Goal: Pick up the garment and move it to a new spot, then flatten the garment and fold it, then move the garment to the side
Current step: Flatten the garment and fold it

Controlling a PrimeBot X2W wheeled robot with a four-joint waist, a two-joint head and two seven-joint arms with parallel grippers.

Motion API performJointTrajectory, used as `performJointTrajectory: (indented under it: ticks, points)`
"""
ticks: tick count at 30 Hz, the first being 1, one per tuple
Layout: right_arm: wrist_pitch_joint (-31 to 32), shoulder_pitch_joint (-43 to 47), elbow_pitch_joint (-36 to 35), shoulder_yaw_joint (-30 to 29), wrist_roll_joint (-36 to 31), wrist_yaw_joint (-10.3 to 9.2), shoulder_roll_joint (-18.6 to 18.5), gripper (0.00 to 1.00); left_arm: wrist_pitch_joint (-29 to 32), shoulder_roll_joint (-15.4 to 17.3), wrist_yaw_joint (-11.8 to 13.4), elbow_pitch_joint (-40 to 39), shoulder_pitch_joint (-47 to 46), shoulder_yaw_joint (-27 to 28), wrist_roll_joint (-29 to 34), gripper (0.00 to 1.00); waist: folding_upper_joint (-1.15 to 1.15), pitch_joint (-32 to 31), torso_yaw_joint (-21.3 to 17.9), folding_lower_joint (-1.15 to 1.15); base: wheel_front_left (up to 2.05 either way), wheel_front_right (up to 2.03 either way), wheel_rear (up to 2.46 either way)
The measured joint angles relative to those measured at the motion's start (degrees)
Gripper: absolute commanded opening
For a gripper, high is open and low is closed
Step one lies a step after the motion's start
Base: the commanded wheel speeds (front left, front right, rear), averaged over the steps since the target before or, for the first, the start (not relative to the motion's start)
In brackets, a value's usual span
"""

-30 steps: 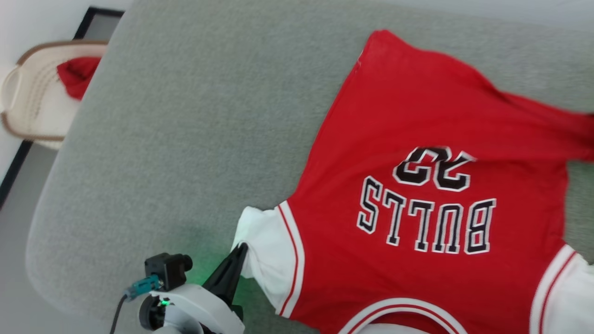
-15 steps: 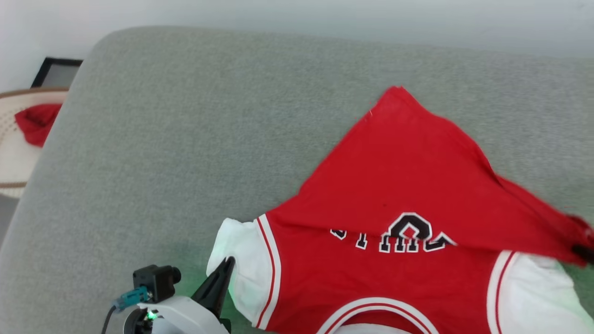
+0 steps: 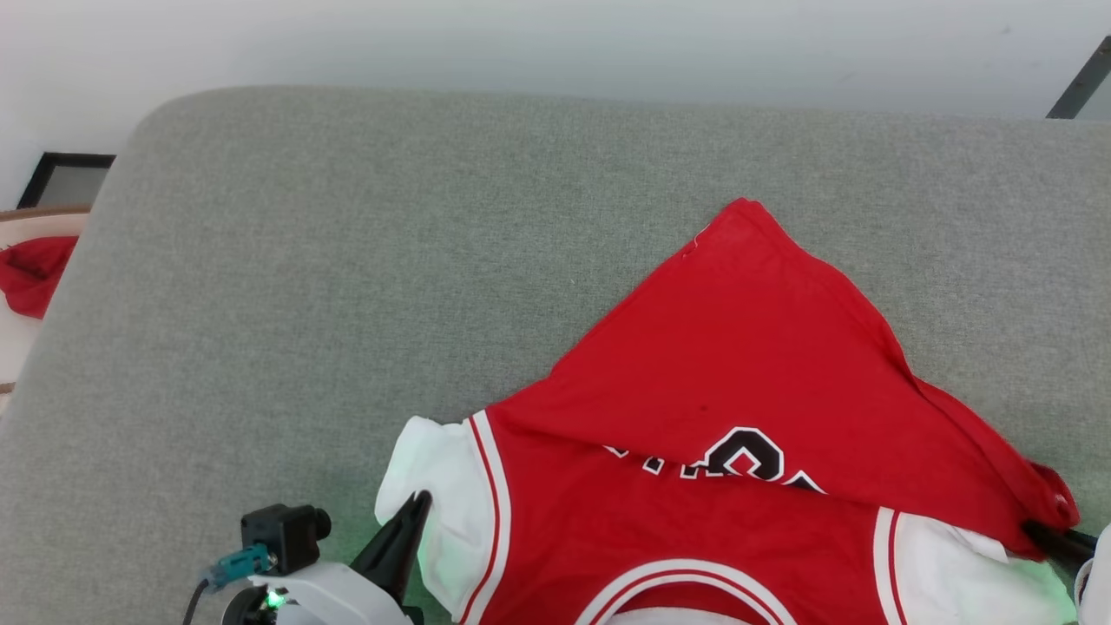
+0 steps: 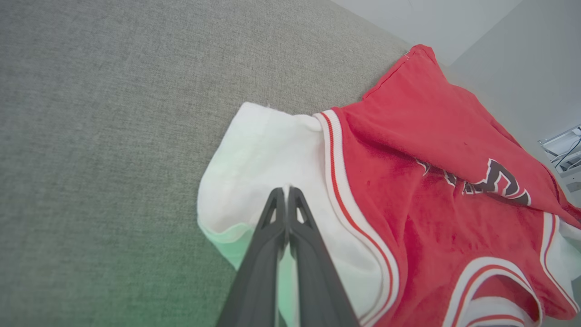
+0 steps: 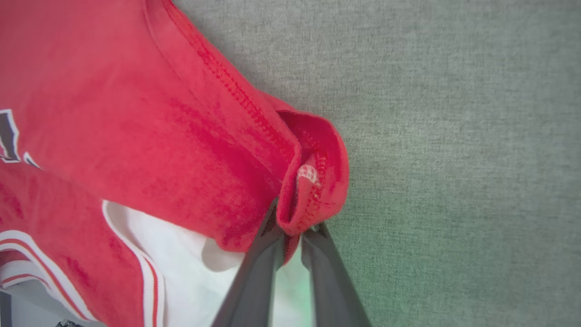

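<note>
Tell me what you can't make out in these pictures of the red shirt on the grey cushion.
- Lettering: head view, mostly covered by the folded-over lower part of the shirt.
- Collar: head view, cut off by the bottom edge.
- Left gripper: left wrist view, closed fingers lie on the white sleeve; whether cloth is pinched between them cannot be told.
- Red cloth: head view, cut off by the left edge.

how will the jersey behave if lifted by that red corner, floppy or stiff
Probably very floppy: the jersey drapes in a soft fold over its own lettering where the right hand pinches its hem corner. Likely light, since a thin two-finger pinch holds that flap. It may drag rather than slide on the textured grey cushion.
</note>
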Motion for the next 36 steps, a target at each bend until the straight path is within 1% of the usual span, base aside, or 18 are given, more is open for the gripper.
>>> performJointTrajectory:
  ticks: [3, 5, 8, 13, 17, 20, 23, 27, 32, 36]
  points:
    - [-1.1, 0.4, -0.7, 0.2, -0.1, -0.01, 0.0, 1.0, 0.2, 0.1, 0.0, 0.0, 0.0, -0.1, 0.0, 0.0, 0.0, -0.3, 0.0, 0.0, 0.0, 0.0, 0.0]
    - [-1.9, 0.9, -2.3, 0.6, -0.4, 0.0, -0.6, 1.0, 0.2, 0.1, 0.0, 0.0, 0.0, -0.2, 0.0, 0.0, 0.0, -0.5, 0.1, 0.0, 0.0, 0.0, 0.0]
    - [-3.2, 1.8, -5.8, 0.8, -1.2, -0.01, -1.5, 1.0, 0.2, 0.1, 0.0, 0.1, 0.0, -0.4, 0.0, 0.0, 0.0, -0.8, 0.4, 0.0, 0.0, 0.0, 0.0]
    - [-5.4, 2.3, -13.2, 1.7, -1.4, -0.01, -1.9, 1.0, 0.1, 0.0, 0.0, 0.3, 0.2, -0.7, 0.0, 0.0, 0.0, -1.6, 1.1, 0.0, 0.0, 0.0, 0.0]
    - [-7.2, -0.8, -16.5, 4.7, -2.7, -0.01, -3.7, 1.0, 0.2, -0.4, -0.1, 0.4, 0.4, -1.2, 0.0, 0.0, 0.0, -2.0, 1.9, 0.0, 0.0, 0.0, 0.0]
    - [-9.1, -5.7, -16.6, 7.6, -3.3, -0.01, -5.1, 1.0, 0.2, -0.5, -0.1, 0.3, 0.2, -1.5, 0.1, 0.0, 0.0, -2.0, 2.6, 0.0, 0.0, 0.0, 0.0]
    - [-10.4, -11.3, -14.0, 10.8, -4.2, -0.01, -6.9, 1.0, 0.5, -1.0, -0.5, 0.3, -0.5, -1.9, 0.5, 0.0, 0.0, -1.8, 3.5, 0.0, 0.0, 0.0, 0.0]
    - [-11.0, -18.9, -7.8, 15.3, -3.4, -0.01, -8.2, 1.0, 0.9, -2.1, -1.1, 0.9, -1.9, -2.8, 1.0, 0.0, 0.0, -1.5, 5.2, 0.0, 0.0, 0.0, 0.0]
    - [-9.7, -28.3, 1.9, 20.9, -1.7, -0.01, -10.1, 1.0, 1.2, -3.8, -2.3, 2.2, -3.7, -4.0, 1.6, 0.0, 0.0, -0.7, 7.9, 0.0, 0.0, 0.0, 0.0]
    - [-8.5, -35.6, 10.7, 25.3, -0.5, -0.01, -10.8, 1.0, 1.1, -5.4, -3.2, 3.6, -4.9, -4.8, 1.8, 0.0, 0.0, 0.3, 10.1, 0.0, 0.0, 0.0, 0.0]
